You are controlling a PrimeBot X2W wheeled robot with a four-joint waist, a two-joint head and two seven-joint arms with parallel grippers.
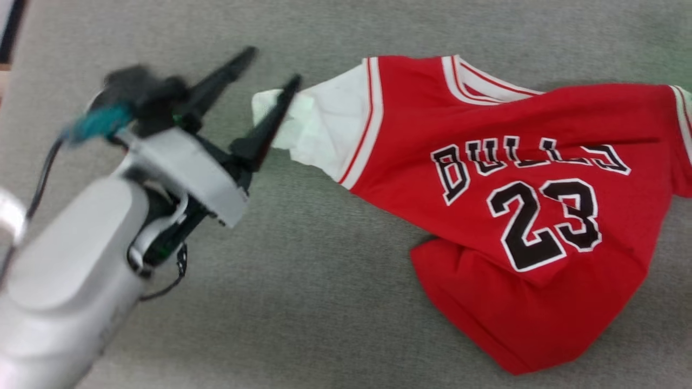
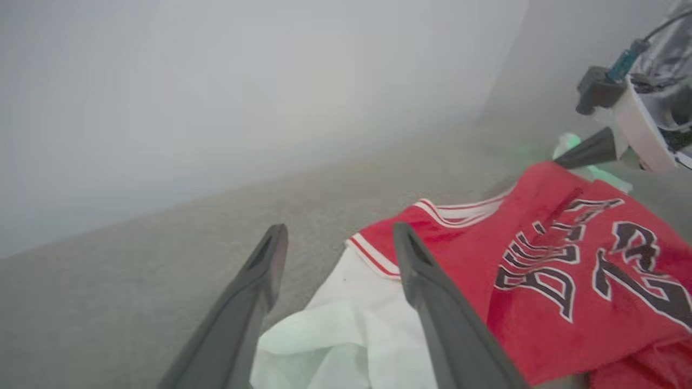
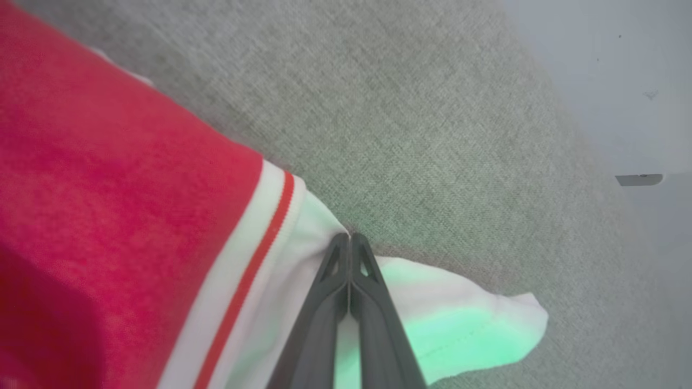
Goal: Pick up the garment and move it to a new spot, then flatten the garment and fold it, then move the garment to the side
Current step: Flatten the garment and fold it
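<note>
The garment (image 1: 530,216), a red jersey with white sleeves, lies print side up on the grey cloth surface; its lower hem is bunched and folded under. My left gripper (image 1: 273,66) is open, with its fingers well above the table, one of them over the tip of the white left sleeve (image 1: 319,124). In the left wrist view the left gripper (image 2: 339,231) stands open above that sleeve (image 2: 346,335), beside the garment (image 2: 567,259). My right gripper (image 3: 350,239) is shut on the other white sleeve (image 3: 465,329), next to the striped trim. Across the jersey, the right gripper (image 2: 573,155) also appears at its far sleeve.
The grey woven surface (image 1: 303,302) spreads wide to the left of and in front of the jersey. A pale wall (image 2: 243,81) rises behind it. A small dark fitting (image 3: 639,179) sits on the wall beyond the surface's edge.
</note>
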